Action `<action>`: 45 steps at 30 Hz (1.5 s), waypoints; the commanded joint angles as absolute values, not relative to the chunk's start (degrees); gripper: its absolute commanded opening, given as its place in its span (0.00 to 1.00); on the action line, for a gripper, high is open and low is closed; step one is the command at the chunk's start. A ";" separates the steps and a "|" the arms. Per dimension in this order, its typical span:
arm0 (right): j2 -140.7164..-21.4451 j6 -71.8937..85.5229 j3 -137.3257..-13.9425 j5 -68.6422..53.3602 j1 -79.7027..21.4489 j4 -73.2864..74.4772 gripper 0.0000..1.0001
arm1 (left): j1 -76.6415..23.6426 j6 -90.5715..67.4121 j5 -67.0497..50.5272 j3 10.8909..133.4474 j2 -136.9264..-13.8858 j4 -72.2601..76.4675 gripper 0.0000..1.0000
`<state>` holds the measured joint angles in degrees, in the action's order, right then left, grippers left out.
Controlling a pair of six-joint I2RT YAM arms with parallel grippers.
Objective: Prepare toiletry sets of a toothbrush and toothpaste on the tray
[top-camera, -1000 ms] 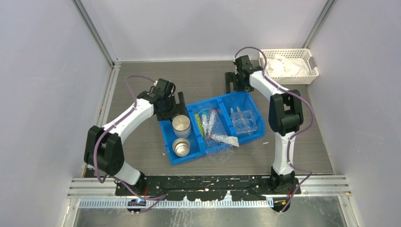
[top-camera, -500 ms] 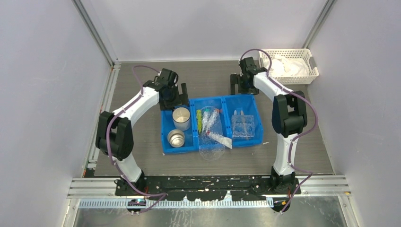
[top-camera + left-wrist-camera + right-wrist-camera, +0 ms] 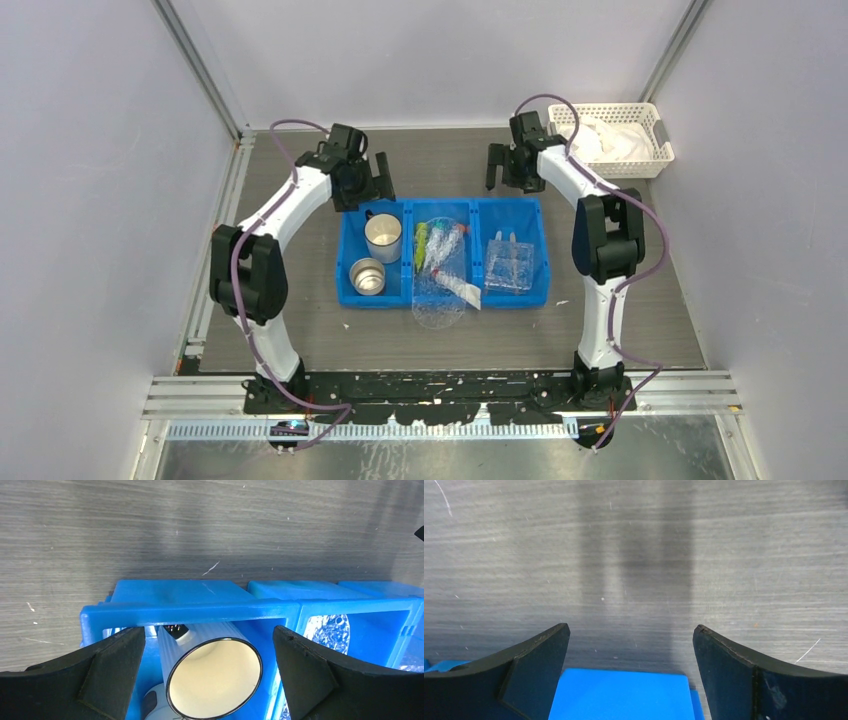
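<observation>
The tray (image 3: 513,268) lies in the blue bin's (image 3: 376,301) right compartment, the toiletry sets (image 3: 440,248) in the middle one. The left jaws and the right jaws stand open, holding nothing.

Two white-and-black robot arms reach away from their bases, elbows bowed outward. The left arm (image 3: 290,205) ends in a black two-finger left gripper (image 3: 374,195), the right arm (image 3: 598,320) in a matching right gripper (image 3: 503,178). Both point downward, jaws spread wide, holding nothing.
</observation>
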<state>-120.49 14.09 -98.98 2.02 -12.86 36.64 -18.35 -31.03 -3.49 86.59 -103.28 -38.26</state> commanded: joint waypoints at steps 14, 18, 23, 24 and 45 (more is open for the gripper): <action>-101.34 15.76 -96.85 9.85 -18.31 45.58 1.00 | -17.78 -26.73 -3.79 95.31 -94.39 -47.91 1.00; -97.98 17.15 -89.19 10.18 -22.53 43.86 1.00 | -19.27 -24.28 -1.59 89.22 -91.21 -46.07 1.00; -95.19 18.80 -82.77 12.25 -25.01 41.87 1.00 | -22.50 -23.29 3.76 83.06 -88.71 -43.62 1.00; -95.10 19.07 -82.26 12.83 -25.11 41.90 1.00 | -22.92 -23.21 4.78 82.57 -88.92 -43.45 1.00; -103.04 18.81 -84.81 15.04 -24.24 39.21 1.00 | -23.73 -22.28 7.97 86.39 -101.00 -38.70 1.00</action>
